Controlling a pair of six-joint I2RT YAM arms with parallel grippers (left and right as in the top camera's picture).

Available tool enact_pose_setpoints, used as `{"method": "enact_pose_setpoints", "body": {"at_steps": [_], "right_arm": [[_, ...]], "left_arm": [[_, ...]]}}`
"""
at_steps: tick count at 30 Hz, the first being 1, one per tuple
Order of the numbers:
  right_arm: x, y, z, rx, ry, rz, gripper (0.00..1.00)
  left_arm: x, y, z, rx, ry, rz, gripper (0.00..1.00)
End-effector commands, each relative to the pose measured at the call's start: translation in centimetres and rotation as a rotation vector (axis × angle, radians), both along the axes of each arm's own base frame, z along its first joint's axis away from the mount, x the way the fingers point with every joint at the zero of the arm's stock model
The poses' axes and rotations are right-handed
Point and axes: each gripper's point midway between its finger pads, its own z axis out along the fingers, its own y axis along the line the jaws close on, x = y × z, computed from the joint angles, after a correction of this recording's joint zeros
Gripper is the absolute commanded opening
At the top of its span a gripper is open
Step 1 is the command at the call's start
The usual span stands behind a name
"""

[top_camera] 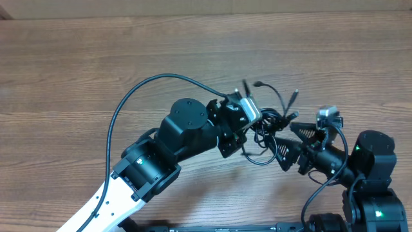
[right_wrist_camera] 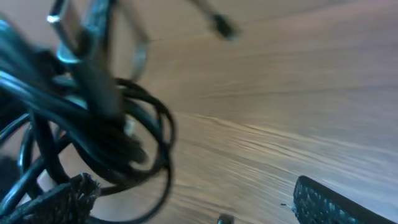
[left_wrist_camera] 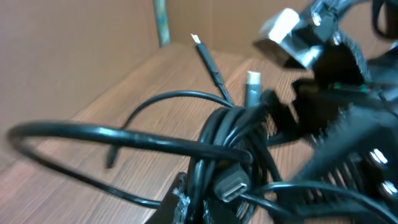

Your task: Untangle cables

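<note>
The cables (top_camera: 269,122) are a knot of thin black cords near the table's middle, with metal-tipped plug ends (top_camera: 295,95) sticking up and out. My left gripper (top_camera: 255,127) is shut on the cable bundle at its left side. In the left wrist view the bundle (left_wrist_camera: 227,140) rises straight out of the shut left gripper (left_wrist_camera: 208,208), with a flat plug (left_wrist_camera: 231,182) beside it. My right gripper (top_camera: 284,140) stands open just right of the knot. In the right wrist view the cable loops (right_wrist_camera: 118,134) lie to the left, by the left finger (right_wrist_camera: 59,200). Nothing sits between the fingers.
A thick black arm cable (top_camera: 132,100) arches over the left arm (top_camera: 183,132). The right arm's base (top_camera: 373,187) fills the bottom right corner. Bare wood tabletop (top_camera: 96,51) stretches to the back and left. A brown wall (left_wrist_camera: 74,43) shows in the left wrist view.
</note>
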Motion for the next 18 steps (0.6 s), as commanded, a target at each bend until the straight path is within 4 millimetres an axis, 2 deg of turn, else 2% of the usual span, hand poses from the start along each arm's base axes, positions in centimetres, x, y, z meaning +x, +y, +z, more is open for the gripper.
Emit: {"method": "enact_pose_setpoints", "body": {"at_steps": [1, 4, 9, 13, 18], "right_arm": [[-1.5, 1.5, 1.6, 0.045, -0.047, 0.129, 1.0], [-1.5, 1.5, 1.6, 0.044, -0.047, 0.128, 0.99], [-1.7, 1.4, 0.9, 0.0, -0.06, 0.142, 0.88], [-0.5, -0.3, -0.8, -0.071, -0.004, 0.013, 0.85], [0.8, -2.3, -1.8, -0.075, 0.081, -0.158, 0.86]], "left_arm": [[-0.6, -0.2, 2.0, -0.08, 0.022, -0.018, 0.04], [-0.6, -0.1, 2.0, -0.079, 0.022, -0.015, 0.04], [-0.3, 0.0, 2.3, -0.098, 0.029, 0.002, 0.04], [0.2, 0.3, 2.3, -0.115, 0.06, 0.027, 0.04], [0.1, 0.3, 2.3, -0.114, 0.061, 0.024, 0.04]]}}
